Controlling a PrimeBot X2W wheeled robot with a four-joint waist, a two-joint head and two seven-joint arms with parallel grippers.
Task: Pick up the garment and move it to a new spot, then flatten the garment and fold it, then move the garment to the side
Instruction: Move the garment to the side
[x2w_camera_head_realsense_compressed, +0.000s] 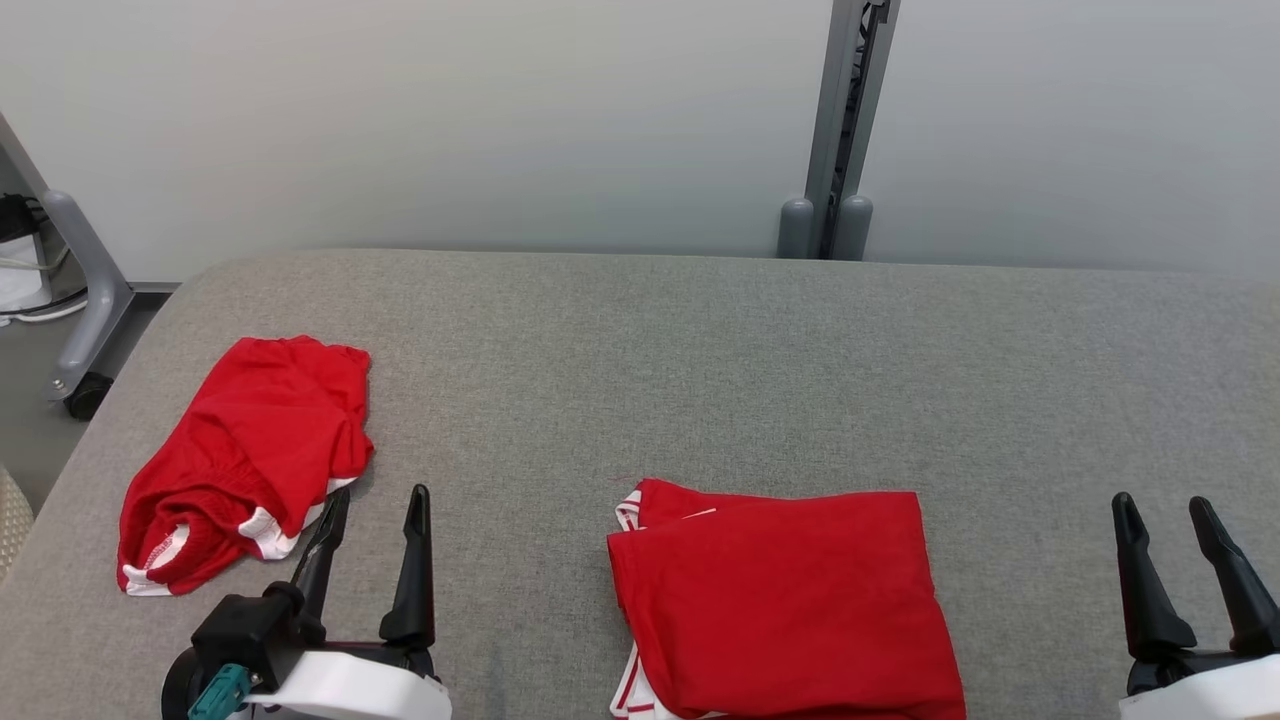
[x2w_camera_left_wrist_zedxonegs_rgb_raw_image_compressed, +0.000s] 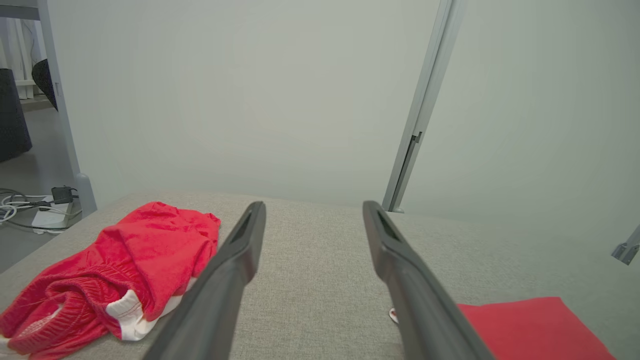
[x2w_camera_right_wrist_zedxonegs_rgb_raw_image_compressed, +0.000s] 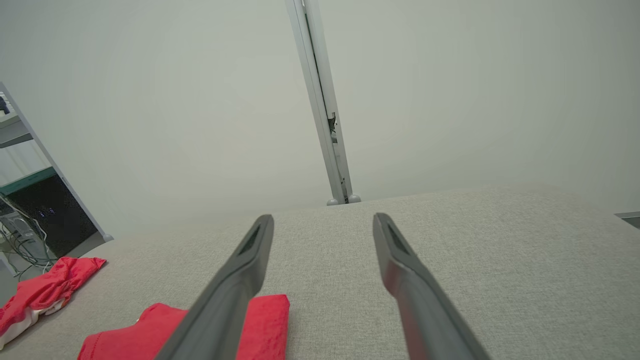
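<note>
A crumpled red garment with white trim (x2w_camera_head_realsense_compressed: 245, 465) lies at the left of the grey padded table (x2w_camera_head_realsense_compressed: 700, 360); it also shows in the left wrist view (x2w_camera_left_wrist_zedxonegs_rgb_raw_image_compressed: 125, 270) and the right wrist view (x2w_camera_right_wrist_zedxonegs_rgb_raw_image_compressed: 42, 290). A second red garment (x2w_camera_head_realsense_compressed: 785, 605), folded flat, rests at the near middle, with a corner of it (x2w_camera_left_wrist_zedxonegs_rgb_raw_image_compressed: 530, 327) beside my left fingers and another part (x2w_camera_right_wrist_zedxonegs_rgb_raw_image_compressed: 210, 327) by my right ones. My left gripper (x2w_camera_head_realsense_compressed: 378, 500) is open just right of the crumpled garment, its left fingertip at the white hem. My right gripper (x2w_camera_head_realsense_compressed: 1160, 505) stands open at the near right, holding nothing.
A grey metal post (x2w_camera_head_realsense_compressed: 838, 130) rises behind the table's far edge against a pale wall. A wheeled grey stand leg (x2w_camera_head_realsense_compressed: 80, 300) and cables (x2w_camera_left_wrist_zedxonegs_rgb_raw_image_compressed: 30, 210) sit on the floor past the table's left edge. Bare table surface stretches across the far half and the right.
</note>
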